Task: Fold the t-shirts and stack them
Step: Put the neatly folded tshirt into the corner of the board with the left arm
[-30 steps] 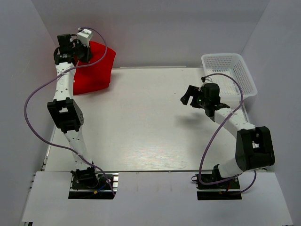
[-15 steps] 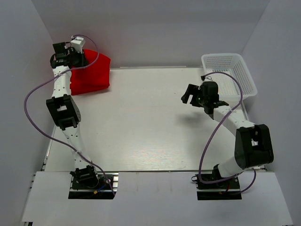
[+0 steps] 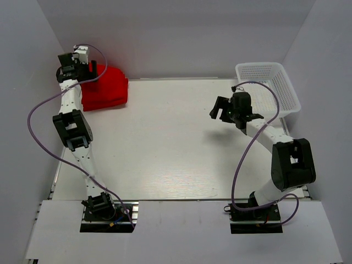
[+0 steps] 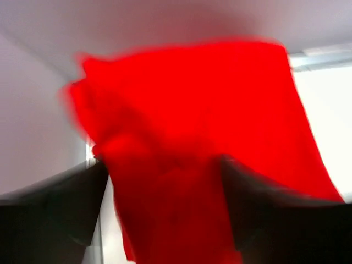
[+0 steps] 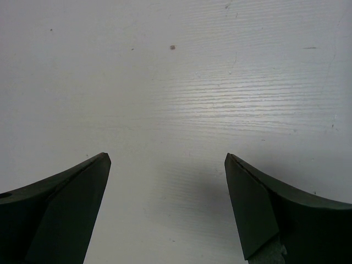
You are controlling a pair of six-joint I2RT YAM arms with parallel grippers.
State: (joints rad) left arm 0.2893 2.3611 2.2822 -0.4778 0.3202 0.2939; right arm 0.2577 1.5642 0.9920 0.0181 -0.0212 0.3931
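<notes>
The t-shirts show as one bright red heap (image 3: 105, 88) at the table's far left corner, against the back wall. My left gripper (image 3: 91, 70) hangs at the heap's upper left edge. In the left wrist view, which is blurred, that gripper (image 4: 162, 165) stands open and red cloth (image 4: 209, 99) fills the gap between its wide-apart fingers without being pinched. I cannot tell how many shirts the heap holds. My right gripper (image 3: 218, 113) hovers open over bare table at mid-right, and nothing lies between its fingers (image 5: 66, 203).
A white mesh basket (image 3: 275, 82) stands at the far right corner, just behind the right arm. Grey walls close in on three sides. The left arm's purple cable (image 3: 41, 110) loops out to the left.
My left gripper carried the red cloth left and down in the far left corner, then its jaws spread and the cloth settled in a lower heap. The right gripper barely shifted.
</notes>
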